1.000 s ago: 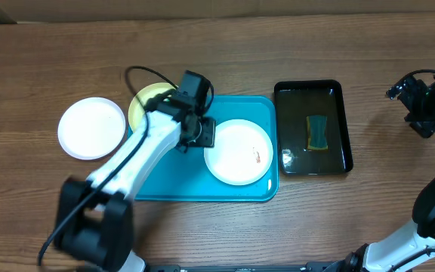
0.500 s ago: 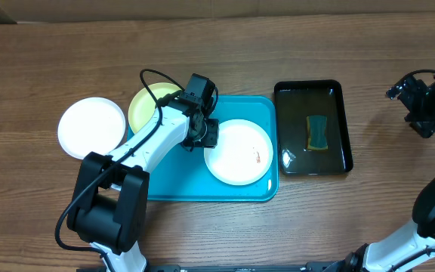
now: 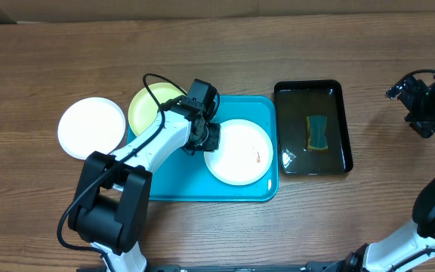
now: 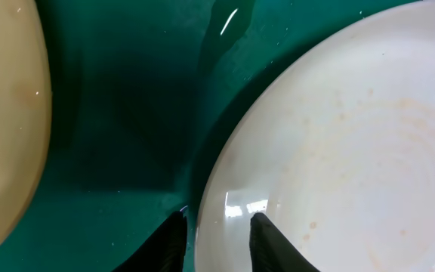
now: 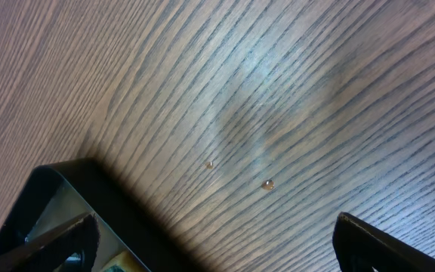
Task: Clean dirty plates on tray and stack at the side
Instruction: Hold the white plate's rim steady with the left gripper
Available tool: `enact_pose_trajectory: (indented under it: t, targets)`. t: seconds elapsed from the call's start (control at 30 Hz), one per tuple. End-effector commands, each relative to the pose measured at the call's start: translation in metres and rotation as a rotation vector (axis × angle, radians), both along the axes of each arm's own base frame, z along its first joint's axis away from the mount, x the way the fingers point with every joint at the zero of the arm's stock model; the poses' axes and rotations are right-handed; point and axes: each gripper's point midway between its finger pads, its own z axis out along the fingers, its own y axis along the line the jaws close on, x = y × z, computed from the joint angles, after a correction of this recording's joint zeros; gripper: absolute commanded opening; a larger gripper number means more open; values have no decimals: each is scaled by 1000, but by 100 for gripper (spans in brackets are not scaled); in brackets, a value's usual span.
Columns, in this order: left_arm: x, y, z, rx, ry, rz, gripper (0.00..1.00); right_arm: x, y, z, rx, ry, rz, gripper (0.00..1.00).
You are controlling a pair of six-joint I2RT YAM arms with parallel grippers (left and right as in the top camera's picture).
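Note:
A white plate with an orange smear lies on the right half of the turquoise tray. My left gripper is closing on its left rim, one finger outside over the tray, one on the plate. The left wrist view shows the gripper and the plate. The lime-green plate lies over the tray's far left corner and also shows in the left wrist view. A second white plate lies on the table to the left. My right gripper is open and empty at the far right.
A black basin with water and a green-yellow sponge stands right of the tray. Its corner shows in the right wrist view above bare wood with small droplets. The left arm's cable loops over the green plate.
My left gripper has moved slightly to the right, up to the white plate's left rim. The plates and the right arm have not moved.

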Motion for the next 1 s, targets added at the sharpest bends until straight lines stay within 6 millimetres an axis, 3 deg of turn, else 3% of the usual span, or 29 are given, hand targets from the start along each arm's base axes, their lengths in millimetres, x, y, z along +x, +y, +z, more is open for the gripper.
enact_pose_trajectory:
  t: [0.0,0.37,0.6,0.7,0.8,0.97]
  targets:
    - [-5,-3,-8,4,18,-25,27,5,-3,10,-7,-32,-9,100]
    - [-5,2,-18,23,-2,-20,26,5,-3,10,-7,-31,-9,100]
    - [-5,6,-21,40,-5,-14,4,5,-3,10,-7,-32,-9,100]
    - [-4,9,-21,54,-9,-2,4,5,-3,10,-7,-31,-9,100]
    - [-6,28,-23,133,2,141,4,5,-3,10,-7,-32,-9,100]
    - [-2,44,-22,206,-25,235,4,5,-3,10,-7,-32,-9,100]
